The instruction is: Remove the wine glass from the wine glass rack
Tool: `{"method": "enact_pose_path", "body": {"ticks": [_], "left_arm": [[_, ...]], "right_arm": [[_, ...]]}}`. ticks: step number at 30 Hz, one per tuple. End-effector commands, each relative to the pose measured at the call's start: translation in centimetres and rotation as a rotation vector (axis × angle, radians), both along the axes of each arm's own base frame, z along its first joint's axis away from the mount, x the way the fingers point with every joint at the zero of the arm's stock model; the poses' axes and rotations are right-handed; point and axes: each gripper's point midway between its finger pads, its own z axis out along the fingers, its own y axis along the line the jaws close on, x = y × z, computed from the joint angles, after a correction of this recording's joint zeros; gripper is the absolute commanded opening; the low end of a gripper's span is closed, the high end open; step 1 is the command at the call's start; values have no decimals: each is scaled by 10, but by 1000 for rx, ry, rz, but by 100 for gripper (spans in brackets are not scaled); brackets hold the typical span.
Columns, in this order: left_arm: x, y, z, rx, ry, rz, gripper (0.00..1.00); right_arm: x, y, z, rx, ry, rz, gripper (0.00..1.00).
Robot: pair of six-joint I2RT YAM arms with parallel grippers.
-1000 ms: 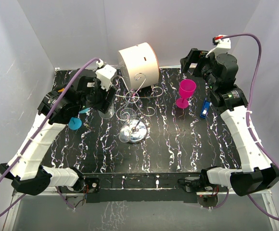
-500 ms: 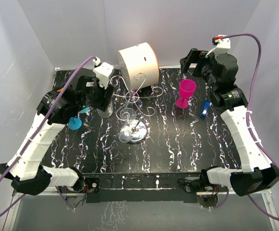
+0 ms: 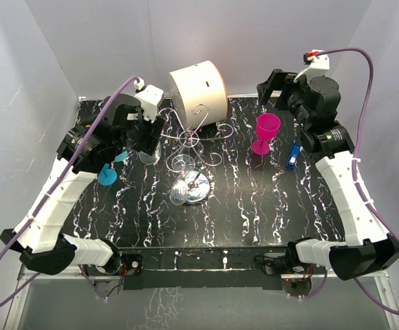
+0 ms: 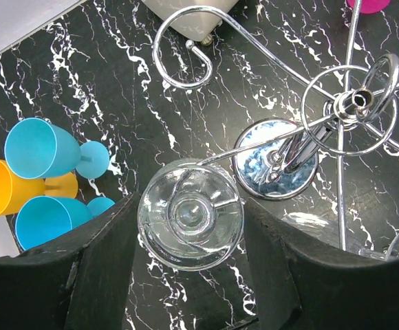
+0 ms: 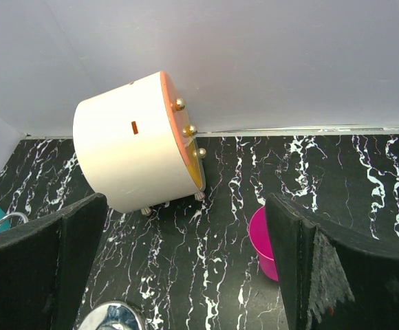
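Black marble table (image 3: 254, 206). L gripper (image 4: 190, 221) clamped on wine glass (image 4: 190, 206), foot on rack (image 4: 351, 103) wire. Bad pull: foot snags, rack tips, glass slips. R gripper (image 5: 186, 275) wide apart, empty.

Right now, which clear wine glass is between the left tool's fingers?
The wine glass filling the gap of the left tool, on an outer arm of the wine glass rack; the other clear glasses hang nearer the stem, outside its fingers.

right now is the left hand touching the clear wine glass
Yes. Left wrist view: the wine glass fills the space between the fingers of the left hand, with no plain gap.
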Motion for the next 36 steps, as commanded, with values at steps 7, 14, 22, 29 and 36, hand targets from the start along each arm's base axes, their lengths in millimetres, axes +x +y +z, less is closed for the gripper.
{"method": "enact_pose_path", "body": {"ticks": [7,14,22,29,36], "left_arm": [[9,-14,33,-92,-90,-17,27],[11,-21,32,-88,-80,-53,23],[1,-32,32,-119,-74,-140,22],[-4,-33,31,-114,-71,-176,21],[-10,-26,32,-116,-74,-167,19]], "right_arm": [[-6,-3,29,22,-100,-5,98],[-6,-3,29,21,-100,-6,98],[-6,-3,28,20,-99,-8,98],[-6,-3,28,21,-99,-4,98],[-7,-3,29,22,-101,-4,98]]}}
